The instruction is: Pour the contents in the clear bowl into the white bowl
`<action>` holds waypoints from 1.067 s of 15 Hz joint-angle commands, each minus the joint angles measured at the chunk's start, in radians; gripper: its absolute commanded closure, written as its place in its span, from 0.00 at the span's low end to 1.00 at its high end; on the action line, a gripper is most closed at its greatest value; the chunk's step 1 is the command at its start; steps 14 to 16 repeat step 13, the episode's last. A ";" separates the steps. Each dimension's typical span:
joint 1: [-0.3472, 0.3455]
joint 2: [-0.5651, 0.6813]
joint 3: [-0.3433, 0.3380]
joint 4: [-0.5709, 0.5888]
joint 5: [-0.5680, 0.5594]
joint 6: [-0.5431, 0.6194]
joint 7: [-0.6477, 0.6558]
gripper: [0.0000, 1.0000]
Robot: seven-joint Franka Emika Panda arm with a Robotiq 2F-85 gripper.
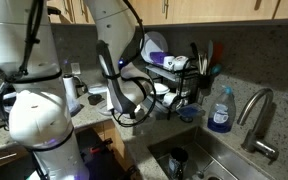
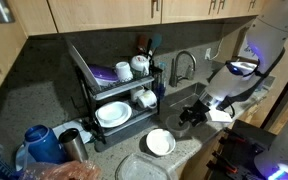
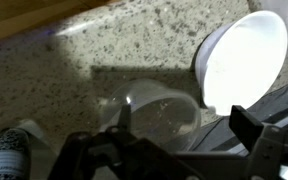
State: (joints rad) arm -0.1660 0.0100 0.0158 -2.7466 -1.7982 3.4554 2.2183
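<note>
Granite counter | clear bowl just ahead of gripper | jaws apart | white bowl beside

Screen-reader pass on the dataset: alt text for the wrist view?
Open claw shows at the bottom edge, just above a clear bowl on a speckled granite counter. A white bowl lies beside the clear one, at upper right.

No word, brand, number or sign is showing clearly enough to be read in any view. The blue plastic bottle standing just beside the curved metal tap is carrying a paler patch on its front, but any print there is coming out too small and blurred to read.
</note>
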 commanded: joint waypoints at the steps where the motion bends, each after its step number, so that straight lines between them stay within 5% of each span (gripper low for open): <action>1: 0.032 -0.039 0.067 -0.015 -0.004 0.000 -0.004 0.00; 9: 0.014 -0.072 0.037 0.014 -0.227 -0.002 -0.010 0.00; 16: 0.025 -0.041 0.030 0.021 -0.216 -0.002 -0.013 0.00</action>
